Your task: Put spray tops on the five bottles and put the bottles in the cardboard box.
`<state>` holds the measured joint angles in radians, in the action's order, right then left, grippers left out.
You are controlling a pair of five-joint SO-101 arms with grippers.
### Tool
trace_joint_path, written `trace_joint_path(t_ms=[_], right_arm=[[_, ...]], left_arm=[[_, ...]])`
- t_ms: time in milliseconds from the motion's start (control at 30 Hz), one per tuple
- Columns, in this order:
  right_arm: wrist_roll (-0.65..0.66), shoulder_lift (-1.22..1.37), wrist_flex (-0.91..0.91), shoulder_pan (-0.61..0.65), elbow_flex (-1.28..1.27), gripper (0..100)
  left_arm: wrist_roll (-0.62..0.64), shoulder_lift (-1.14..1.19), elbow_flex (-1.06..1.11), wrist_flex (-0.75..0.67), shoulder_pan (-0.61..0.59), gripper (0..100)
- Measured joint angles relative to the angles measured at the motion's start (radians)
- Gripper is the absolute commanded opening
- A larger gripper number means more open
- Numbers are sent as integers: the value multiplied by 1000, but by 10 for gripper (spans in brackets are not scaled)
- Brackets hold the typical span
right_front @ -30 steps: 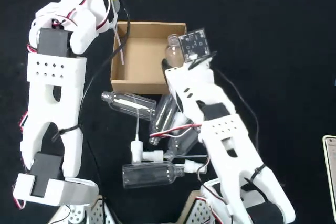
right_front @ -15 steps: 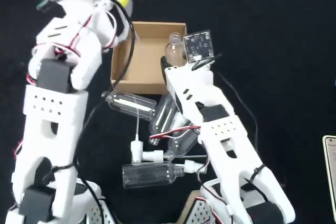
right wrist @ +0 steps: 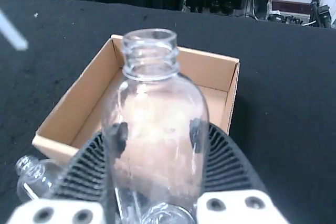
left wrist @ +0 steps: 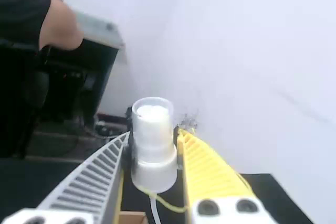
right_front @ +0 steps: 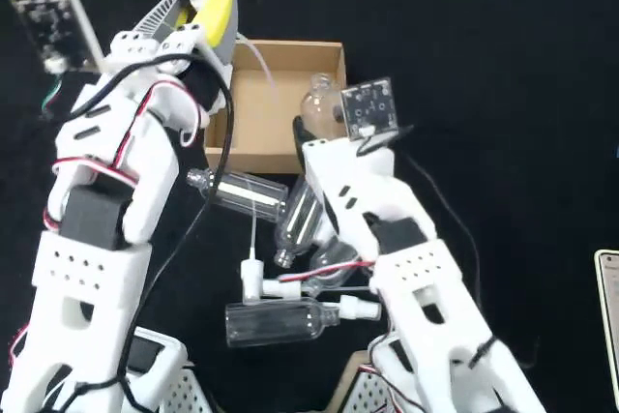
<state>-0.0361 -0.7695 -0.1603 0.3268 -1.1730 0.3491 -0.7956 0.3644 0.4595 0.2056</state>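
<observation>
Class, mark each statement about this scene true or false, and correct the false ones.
1. The left tool grips a white spray top. True.
2. The bottle in the right tool has a spray top on. False: its neck is open.
3. The cardboard box sits on a black table. True.
4. Every bottle is inside the box. False: several loose bottles lie on the table in front of it.

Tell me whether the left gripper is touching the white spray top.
Touching. The left wrist view shows the left gripper closed on the spray top, whose collar is pressed against both fingers with no gap on either side.
</observation>
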Motion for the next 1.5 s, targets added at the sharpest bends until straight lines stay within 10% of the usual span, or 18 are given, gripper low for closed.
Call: trace_joint_path(t_ms=[1500], right_arm=[[54, -49, 0, 60, -35, 71]], left_arm=[[0, -12, 114, -157, 58, 61]])
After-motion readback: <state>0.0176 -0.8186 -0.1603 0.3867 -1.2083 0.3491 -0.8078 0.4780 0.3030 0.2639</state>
